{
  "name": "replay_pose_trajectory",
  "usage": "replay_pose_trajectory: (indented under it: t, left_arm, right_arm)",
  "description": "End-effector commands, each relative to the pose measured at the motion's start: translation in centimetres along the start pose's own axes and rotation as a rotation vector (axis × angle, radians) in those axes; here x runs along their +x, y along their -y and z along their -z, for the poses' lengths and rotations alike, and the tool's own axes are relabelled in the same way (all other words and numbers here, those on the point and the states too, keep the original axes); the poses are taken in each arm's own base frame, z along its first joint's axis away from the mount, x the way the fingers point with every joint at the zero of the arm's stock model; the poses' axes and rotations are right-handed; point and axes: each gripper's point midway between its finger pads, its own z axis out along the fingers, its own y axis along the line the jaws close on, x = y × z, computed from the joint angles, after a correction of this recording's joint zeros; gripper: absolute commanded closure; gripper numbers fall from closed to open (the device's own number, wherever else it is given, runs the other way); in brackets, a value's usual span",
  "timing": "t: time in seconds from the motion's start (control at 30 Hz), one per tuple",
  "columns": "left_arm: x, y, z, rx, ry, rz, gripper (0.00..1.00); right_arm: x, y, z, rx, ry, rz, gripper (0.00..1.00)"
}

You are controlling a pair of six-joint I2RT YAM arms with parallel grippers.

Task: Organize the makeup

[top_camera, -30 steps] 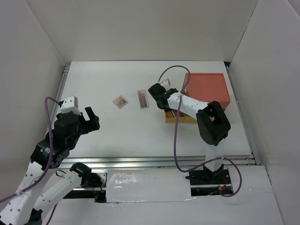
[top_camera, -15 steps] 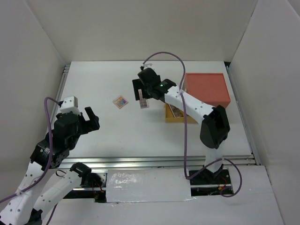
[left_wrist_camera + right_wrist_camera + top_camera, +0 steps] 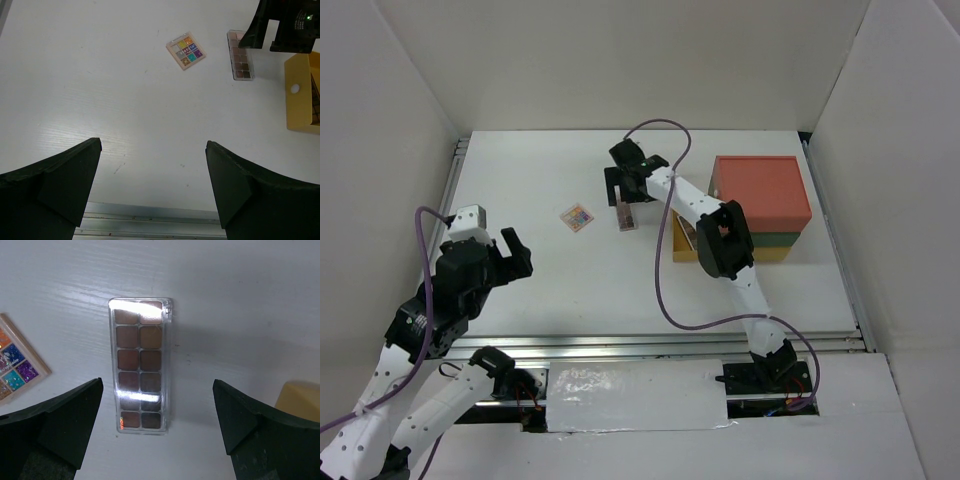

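The right gripper hangs released, its two black fingers spread wide and holding nothing. Directly below it, in the gap between those fingers, a long rectangular eyeshadow palette in a clear plastic case with two columns of brown and tan pans lies flat on the white table. Its long sides run parallel to the fingers, and neither finger touches it. Out past this gripper's left-hand finger in the wrist view, apart from the long palette, sits a small square peach-framed palette of bright multicoloured glitter pans, turned at an angle. Past the other finger, the corner of an open yellow plastic drawer shows. In the overhead view the drawer sticks out from the base of a big box with a red top and a green layer under it, which stands behind this arm's forearm.

The left gripper is also slack, jaws fully apart and empty, hovering over bare table near the front rail. Both palettes lie well ahead of it: the square one ahead and slightly to the right, the long one farther right, under the other arm's black wrist.
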Motion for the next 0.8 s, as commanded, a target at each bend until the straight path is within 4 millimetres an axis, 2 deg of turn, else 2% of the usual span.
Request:
replay_pose_trajectory:
  t: [0.0,0.13,0.23,0.4,0.53,0.67,0.77]
  left_arm:
    - [-0.7,0.5,-0.3,0.016,0.026,0.002,0.00]
    - [-0.6,0.5,-0.4,0.014,0.023,0.002,0.01]
    - [-0.6,0.5,-0.5,0.014,0.020,-0.001,0.01]
    - [-0.6,0.6,-0.5,0.020,0.017,-0.004,0.01]
    - [-0.6,0.7,-0.5,0.023,0.019,-0.004,0.01]
    - [-0.7,0.7,-0.4,0.028,0.024,-0.003,0.01]
    - [-0.7,0.7,-0.3,0.031,0.026,-0.002,0.01]
  right_arm:
    - [-1.1,-1.4,1.2,-0.088,0.004,0.011,0.02]
    - [0.2,-2.1,0.8,-0.130,-0.048,0.033,0.02]
    - [0.9,-2.0,0.3,-0.126,-0.076,0.037,0.02]
    - [3.5,-1.4,-1.1,-0.085,-0.164,0.060,0.04]
    - [3.8,-0.8,-0.8,-0.047,-0.171,0.062,0.07]
    - [5.6,-0.2,-0.8,0.000,-0.244,0.087,0.11]
    - [6.3,-0.3,-0.4,-0.016,-0.273,0.095,0.14]
